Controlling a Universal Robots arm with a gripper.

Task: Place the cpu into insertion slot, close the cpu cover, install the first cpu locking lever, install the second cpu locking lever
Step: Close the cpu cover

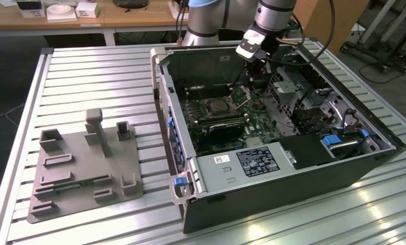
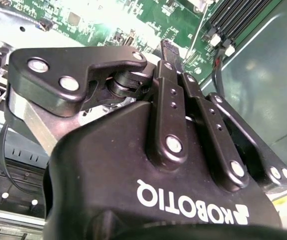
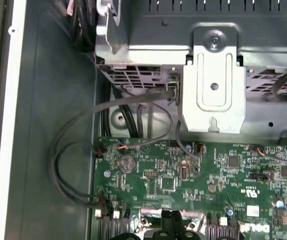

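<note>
- Slatted metal table [image 1: 87, 76], carrying the computer case and the grey board in the exterior view.
- Open computer case [image 1: 278, 199] lying on its side on the table, insides facing up, toward the exterior view's right.
- Robot arm [image 1: 274, 13] reaching down from the far edge into the case's far end.
- Grey board [image 1: 80, 168] of moulded holders, flat on the table, well apart from the case on the exterior view's left.
- Green circuit board [image 3: 193, 175] on the case floor, directly beyond the fingertips in both wrist views.
- Fingers [image 2: 169, 75] drawn narrow, tips pressed together just above the circuit board. Nothing is pinched between them.
- Slot [image 1: 208, 108] near the middle of the circuit board. From the fingers, off toward the exterior view's left and nearer that camera; near, not touching.
- Cover [image 1: 242, 94], seemingly a thin metal frame tipped up at the slot's edge, on the side facing the fingers and so between fingers and slot. By the look of it, not yet closed.
- Cpu [image 1: 221, 105], a silvery square apparently seated flat in the slot, face up. Placing judged done, closing and both levers judged outstanding.
</note>
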